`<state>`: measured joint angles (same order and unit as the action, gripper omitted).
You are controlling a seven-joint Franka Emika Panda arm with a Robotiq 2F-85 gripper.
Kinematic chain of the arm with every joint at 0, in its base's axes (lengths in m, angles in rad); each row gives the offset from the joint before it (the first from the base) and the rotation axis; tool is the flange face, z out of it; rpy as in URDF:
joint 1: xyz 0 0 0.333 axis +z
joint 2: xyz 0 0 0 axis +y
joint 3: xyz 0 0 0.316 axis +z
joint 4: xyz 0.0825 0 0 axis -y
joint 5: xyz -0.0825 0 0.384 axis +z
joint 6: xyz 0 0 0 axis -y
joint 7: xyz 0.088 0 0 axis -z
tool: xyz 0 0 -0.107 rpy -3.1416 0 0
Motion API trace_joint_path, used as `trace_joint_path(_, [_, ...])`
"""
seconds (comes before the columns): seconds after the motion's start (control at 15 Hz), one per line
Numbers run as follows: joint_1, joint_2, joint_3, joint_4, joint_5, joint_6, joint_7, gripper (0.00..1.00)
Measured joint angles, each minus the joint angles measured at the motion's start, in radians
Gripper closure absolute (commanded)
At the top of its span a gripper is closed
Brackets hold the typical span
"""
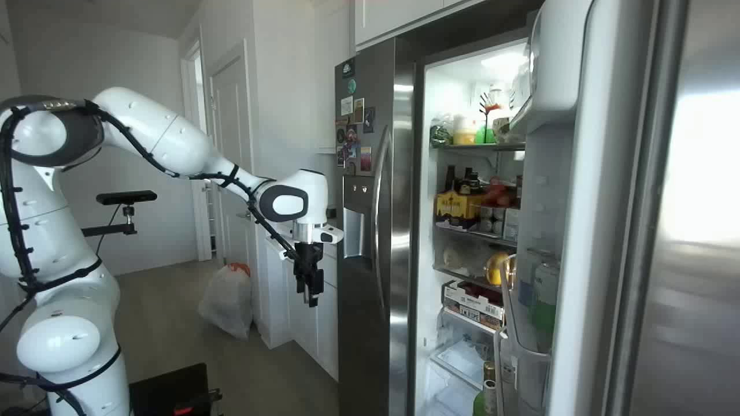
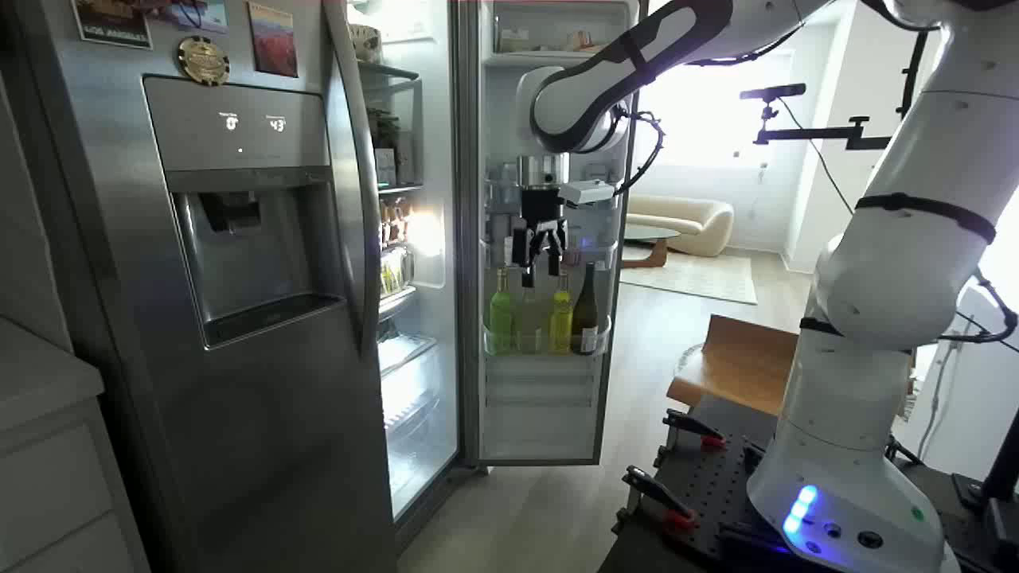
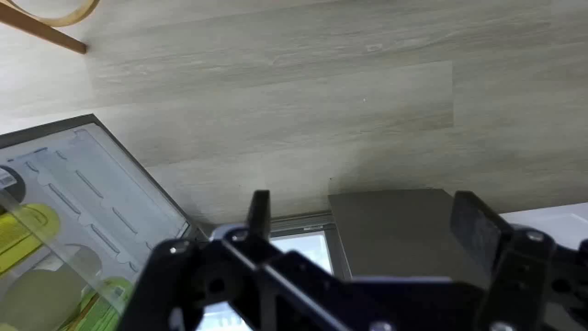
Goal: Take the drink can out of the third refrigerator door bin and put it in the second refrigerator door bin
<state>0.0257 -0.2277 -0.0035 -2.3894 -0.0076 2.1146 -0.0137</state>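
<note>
Two dark fingers (image 3: 475,225) of the Robotiq gripper (image 2: 541,268) stand spread wide apart in front of an open refrigerator door (image 2: 541,434). What may be the drink can (image 2: 571,256), a reddish shape too small to confirm in an exterior view, sits in a door bin (image 2: 608,253), close to three o'clock of the gripper. Four bottles (image 2: 561,312) line the lower bin (image 2: 605,338) at six o'clock; the steel door (image 2: 263,446) with the dispenser (image 2: 259,247) stands at nine.

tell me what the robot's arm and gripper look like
The arm is glossy white and rounded, with dark grey panels around some joints. A black cable runs along it with black straps, and blue lights glow on its base. A silvery collar sits above the gripper, which is black and angular with two-fingered jaws.
</note>
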Motion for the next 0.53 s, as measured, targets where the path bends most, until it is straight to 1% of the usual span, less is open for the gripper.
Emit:
trace_joint_path(0.4, [0.000, 0.000, 0.000, 0.000, 0.000, 0.000, 0.000, 0.00])
trace_joint_path(0.53, [-0.003, 0.000, 0.000, -0.002, 0.000, 0.015, 0.021, 0.00])
